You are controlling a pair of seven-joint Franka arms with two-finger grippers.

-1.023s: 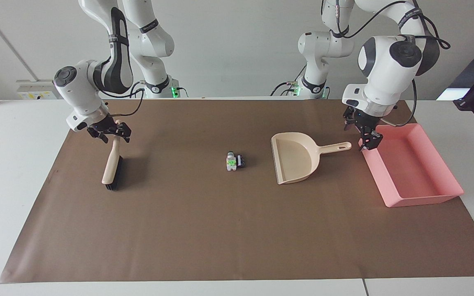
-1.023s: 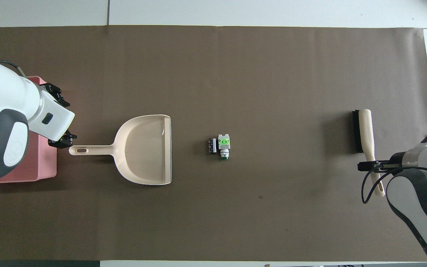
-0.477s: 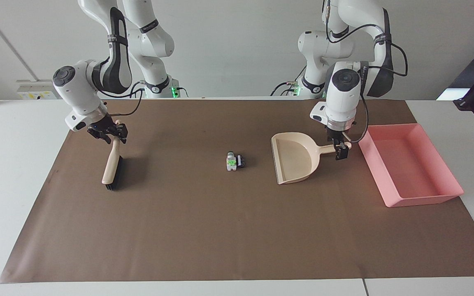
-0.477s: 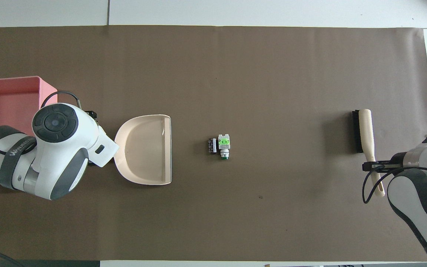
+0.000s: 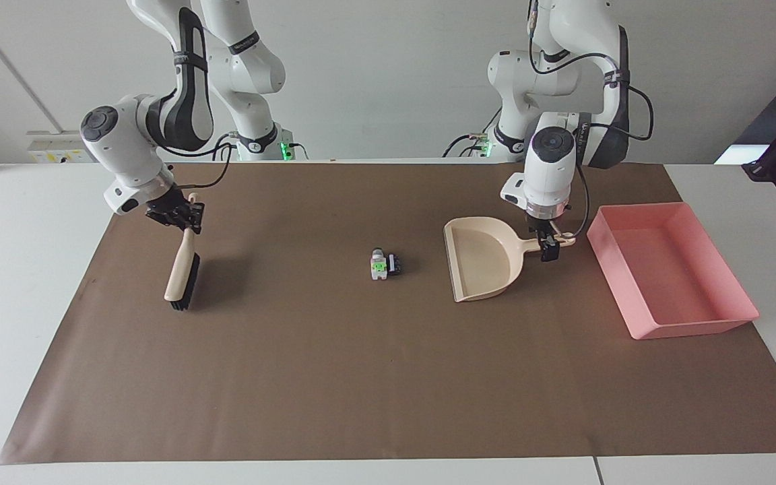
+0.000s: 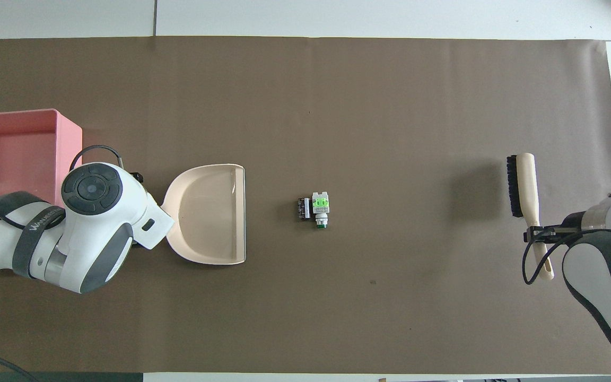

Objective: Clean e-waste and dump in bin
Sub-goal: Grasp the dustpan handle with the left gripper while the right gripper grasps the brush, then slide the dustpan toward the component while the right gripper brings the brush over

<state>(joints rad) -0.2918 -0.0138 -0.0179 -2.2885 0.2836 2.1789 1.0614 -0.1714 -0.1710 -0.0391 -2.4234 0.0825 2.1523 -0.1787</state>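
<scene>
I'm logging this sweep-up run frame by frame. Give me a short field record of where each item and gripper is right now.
e-waste: on the brown mat, mid-table, unswept
dustpan: flat on the mat between e-waste and bin, mouth toward the e-waste
bin: pink tray at the left arm's end
brush: tilted, bristle end clear of the mat
left gripper: at the dustpan handle
right gripper: shut on the brush handle

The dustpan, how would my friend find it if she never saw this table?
Look at the brown mat, then the pink bin at the left arm's end. Beside it, toward the middle, lies the dustpan, the left gripper at its handle. It is beige, scoop-shaped, and much bigger than the e-waste.
</scene>
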